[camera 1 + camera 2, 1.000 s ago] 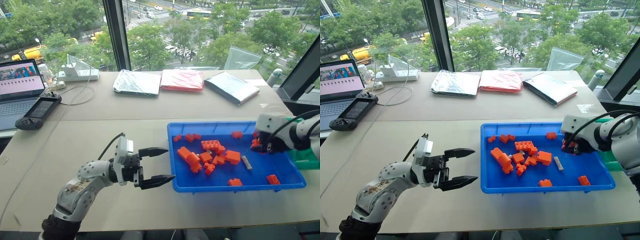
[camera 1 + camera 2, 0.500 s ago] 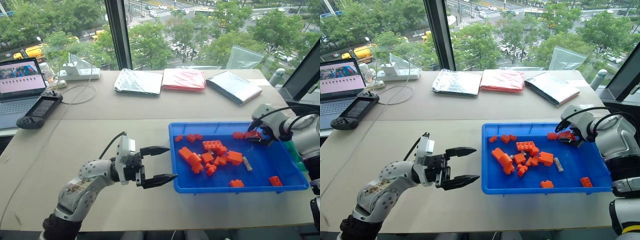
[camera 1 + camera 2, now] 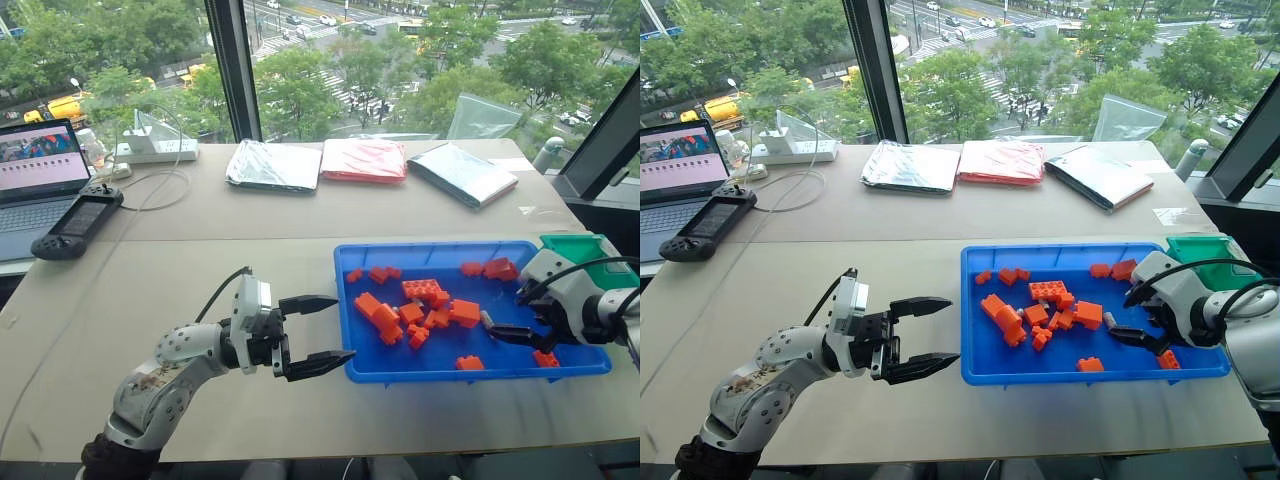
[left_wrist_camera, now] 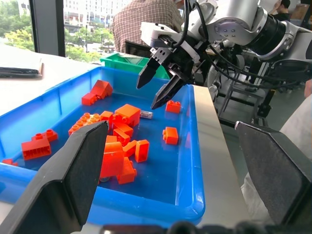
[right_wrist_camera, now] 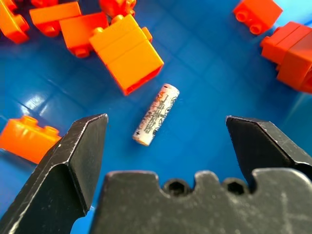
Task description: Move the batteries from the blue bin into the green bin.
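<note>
**Blue bin holds one battery under spread fingers**

Black fingers of the left gripper [image 3: 318, 335] stand apart and empty above the counter [image 3: 200, 270], just beside the blue bin [image 3: 400, 372]. Among orange bricks [image 3: 385, 316] in that bin lies a silver battery [image 5: 156, 114], flat on the floor. The right gripper [image 3: 522, 317] hangs over it, fingers wide, not touching. The green bin [image 3: 580, 247] stands at the far right.

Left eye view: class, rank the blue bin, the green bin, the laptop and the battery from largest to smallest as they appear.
1. Blue bin
2. Laptop, cut off by the frame edge
3. Green bin, partly hidden behind the right arm, so unsure against the laptop
4. Battery
</note>
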Tool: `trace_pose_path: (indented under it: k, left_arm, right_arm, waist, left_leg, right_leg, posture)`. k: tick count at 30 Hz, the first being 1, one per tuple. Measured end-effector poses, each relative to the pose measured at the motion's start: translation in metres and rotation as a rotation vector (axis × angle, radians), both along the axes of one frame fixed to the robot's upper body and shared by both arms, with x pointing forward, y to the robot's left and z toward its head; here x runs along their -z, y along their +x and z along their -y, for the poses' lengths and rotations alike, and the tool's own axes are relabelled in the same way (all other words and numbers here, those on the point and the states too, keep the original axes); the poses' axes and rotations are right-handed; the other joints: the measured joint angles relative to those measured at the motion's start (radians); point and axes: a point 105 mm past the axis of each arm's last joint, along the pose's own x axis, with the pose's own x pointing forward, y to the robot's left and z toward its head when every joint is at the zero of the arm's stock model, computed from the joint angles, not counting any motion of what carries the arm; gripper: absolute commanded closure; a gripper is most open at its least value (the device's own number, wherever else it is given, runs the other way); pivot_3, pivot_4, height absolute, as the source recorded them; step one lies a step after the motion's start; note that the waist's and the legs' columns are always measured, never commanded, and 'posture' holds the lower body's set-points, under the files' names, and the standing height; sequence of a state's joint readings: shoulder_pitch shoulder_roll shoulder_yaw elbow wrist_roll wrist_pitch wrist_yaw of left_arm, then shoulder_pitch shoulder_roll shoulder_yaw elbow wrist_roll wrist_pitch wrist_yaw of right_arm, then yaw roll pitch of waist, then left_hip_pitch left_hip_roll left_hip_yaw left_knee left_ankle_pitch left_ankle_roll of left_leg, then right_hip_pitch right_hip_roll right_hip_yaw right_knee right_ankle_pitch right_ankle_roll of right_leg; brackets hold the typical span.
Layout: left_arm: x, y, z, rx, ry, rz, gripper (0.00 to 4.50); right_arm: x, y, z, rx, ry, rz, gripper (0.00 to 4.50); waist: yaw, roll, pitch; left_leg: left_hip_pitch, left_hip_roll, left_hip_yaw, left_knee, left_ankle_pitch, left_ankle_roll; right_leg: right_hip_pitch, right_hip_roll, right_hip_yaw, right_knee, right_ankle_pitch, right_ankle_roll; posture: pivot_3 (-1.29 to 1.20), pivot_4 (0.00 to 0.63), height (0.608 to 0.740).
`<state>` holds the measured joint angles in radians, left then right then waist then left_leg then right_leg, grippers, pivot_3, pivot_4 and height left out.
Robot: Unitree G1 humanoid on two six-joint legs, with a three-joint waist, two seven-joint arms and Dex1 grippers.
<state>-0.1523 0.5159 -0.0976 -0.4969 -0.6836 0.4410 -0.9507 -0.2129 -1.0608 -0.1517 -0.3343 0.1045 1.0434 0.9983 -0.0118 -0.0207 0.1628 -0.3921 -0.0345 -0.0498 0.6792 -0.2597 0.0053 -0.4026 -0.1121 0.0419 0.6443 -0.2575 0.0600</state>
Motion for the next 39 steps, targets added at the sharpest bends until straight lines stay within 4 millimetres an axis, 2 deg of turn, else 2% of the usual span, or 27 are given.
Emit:
trace_pose_path:
  k: [9, 13, 20, 23, 30, 34, 37, 39]
  left_arm:
    - [-0.001, 0.0, 0.0, 0.005, 0.0, 0.002, 0.0]
    - [-0.002, 0.0, 0.0, 0.004, -0.001, 0.003, 0.0]
    - [-0.002, 0.002, 0.0, -0.009, -0.004, 0.002, 0.0]
    - [-0.003, 0.002, 0.001, -0.009, -0.007, 0.006, 0.0]
    - [-0.003, 0.002, 0.001, -0.009, -0.008, 0.006, 0.0]
    - [-0.004, 0.002, 0.001, -0.006, -0.009, 0.009, 0.0]
    - [-0.004, 0.002, 0.002, -0.003, -0.009, 0.01, 0.0]
    - [-0.005, 0.002, 0.002, -0.001, -0.009, 0.013, 0.0]
  right_arm:
    - [0.037, 0.001, -0.001, 0.102, 0.078, -0.039, 0.02]
    - [0.039, 0.004, 0.0, 0.102, 0.076, -0.019, 0.97]
    - [0.043, 0.007, 0.005, 0.11, 0.074, -0.005, 3.41]
    - [0.044, 0.008, 0.005, 0.11, 0.07, -0.007, 4.22]
    - [0.044, 0.007, 0.012, 0.133, 0.047, -0.002, 4.22]
    - [0.04, 0.009, 0.027, 0.222, 0.022, 0.035, 4.22]
    - [0.018, 0.018, 0.039, 0.314, 0.025, 0.138, 4.22]
    - [-0.007, 0.023, 0.051, 0.397, 0.025, 0.249, 4.22]
  waist:
    - [0.003, 0.0, 0.0]
    - [0.001, -0.001, 0.0]
    - [0.003, -0.001, 0.0]
    - [0.003, -0.001, 0.0]
    - [0.005, -0.001, 0.0]
    - [0.006, -0.001, 0.0]
    - [0.005, -0.001, 0.0]
    - [0.004, 0.0, 0.0]
  left_leg:
    - [0.0, 0.0, 0.0, 0.0, 0.0, 0.0]
    - [0.001, 0.0, 0.0, 0.0, 0.0, 0.0]
    - [0.004, 0.0, -0.001, 0.0, 0.0, 0.0]
    - [0.005, 0.0, -0.001, 0.0, 0.0, 0.0]
    - [0.006, 0.0, -0.002, 0.0, 0.0, 0.0]
    - [0.005, 0.0, -0.001, 0.0, 0.0, 0.0]
    - [0.004, 0.0, -0.001, -0.001, 0.0, 0.0]
    - [0.003, 0.0, -0.001, -0.001, 0.0, 0.0]
  right_leg:
    - [0.0, 0.0, 0.0, 0.0, 0.0, 0.0]
    - [0.001, 0.0, 0.0, -0.001, 0.0, 0.0]
    - [0.006, 0.0, -0.001, -0.002, 0.0, 0.0]
    - [0.007, 0.0, -0.001, -0.003, 0.0, 0.0]
    - [0.009, 0.0, -0.002, -0.003, 0.0, 0.0]
    - [0.008, 0.0, -0.002, -0.003, 0.0, 0.0]
    - [0.006, 0.0, -0.001, -0.003, 0.0, 0.0]
    - [0.005, 0.0, -0.001, -0.002, 0.0, 0.0]
  posture:
    - [0.0, 0.15, 0.74]
    - [0.0, 0.15, 0.74]
    - [0.0, 0.15, 0.74]
    - [0.0, 0.15, 0.74]
    - [0.0, 0.15, 0.74]
    - [0.0, 0.15, 0.74]
    - [0.0, 0.15, 0.74]
    - [0.0, 0.15, 0.74]
